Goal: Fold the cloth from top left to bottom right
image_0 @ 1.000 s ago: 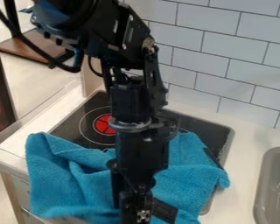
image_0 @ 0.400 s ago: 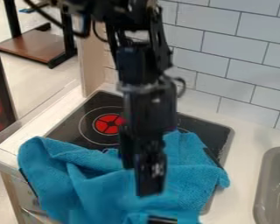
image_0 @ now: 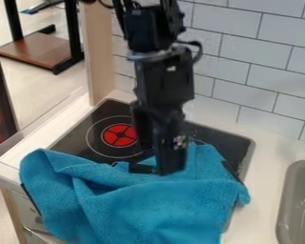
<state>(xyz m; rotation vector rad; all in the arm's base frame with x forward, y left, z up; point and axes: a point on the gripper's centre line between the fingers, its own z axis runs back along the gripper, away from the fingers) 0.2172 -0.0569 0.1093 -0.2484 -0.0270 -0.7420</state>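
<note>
Blue terry cloth (image_0: pixel 129 205) lies rumpled across the black glass stove (image_0: pixel 107 112); likely light and limp, it is best pinched near its upper left corner. The black metal gripper (image_0: pixel 156 167) is spread.

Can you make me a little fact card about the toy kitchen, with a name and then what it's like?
cloth: blue, rumpled, lying over the lower part of the stove
stove: black top with a red burner spot uncovered
claw: black, at the cloth's upper middle
sink: grey, at the right edge
wall: pale tiles behind the stove
</note>
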